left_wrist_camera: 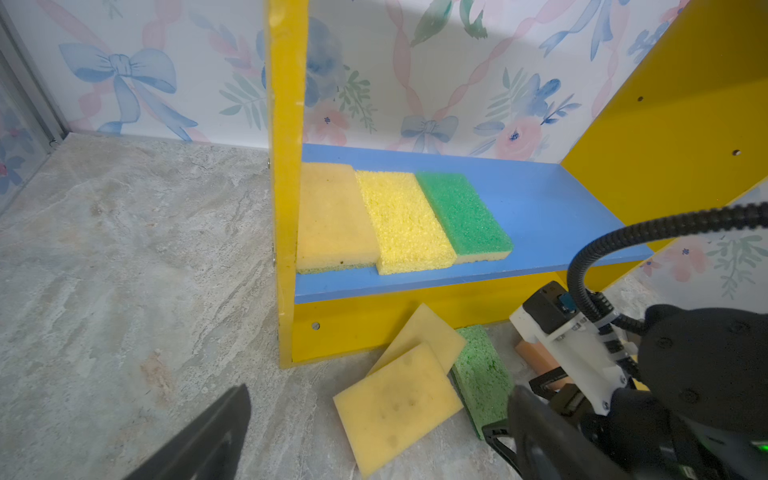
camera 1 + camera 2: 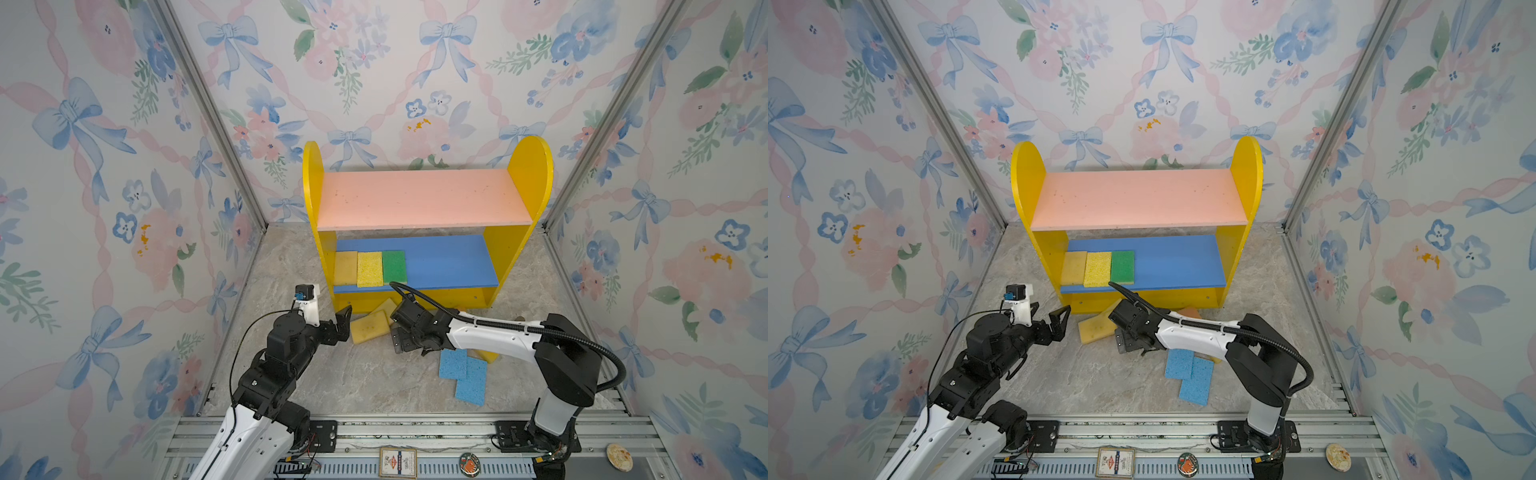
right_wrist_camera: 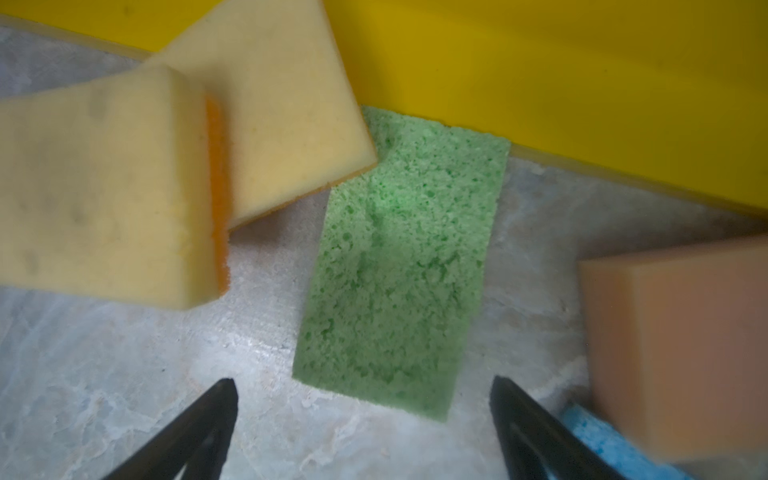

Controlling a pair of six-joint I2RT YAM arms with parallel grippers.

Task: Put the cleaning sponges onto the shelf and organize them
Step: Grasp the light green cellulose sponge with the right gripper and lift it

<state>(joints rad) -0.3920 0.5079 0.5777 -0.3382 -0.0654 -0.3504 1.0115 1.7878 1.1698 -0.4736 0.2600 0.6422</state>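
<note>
Marbled grey tabletop, smooth and stone-looking, with pastel bow-and-flower wallpaper all around. Closest in, two light blue sponges lie flat and overlapping. They're grainy rectangles, and a yellow sponge peeks out from under the right arm.

Next up, the right gripper hangs over the light green sponge with its jaws spread wide and nothing in them. The black tips sit either side of the sponge's near end. That sponge is a porous, pitted slab lying flat with its far end against the shelf's yellow base strip. Beside it is a smooth orange sponge, chunky and block-like.

The left gripper is wide open too and empty, near the front yellow sponge — fine-celled foam with an orange scrub layer on its edge. It overlaps a second yellow one, which tilts against the base strip.

Then there's the shelf, with painted round-topped yellow side panels. On the blue lower board, packed edge to edge from the left panel, are a matte yellow sponge, a coarse bright yellow sponge and a dark green sponge with a yellow layer underneath. The pink upper board is above.
</note>
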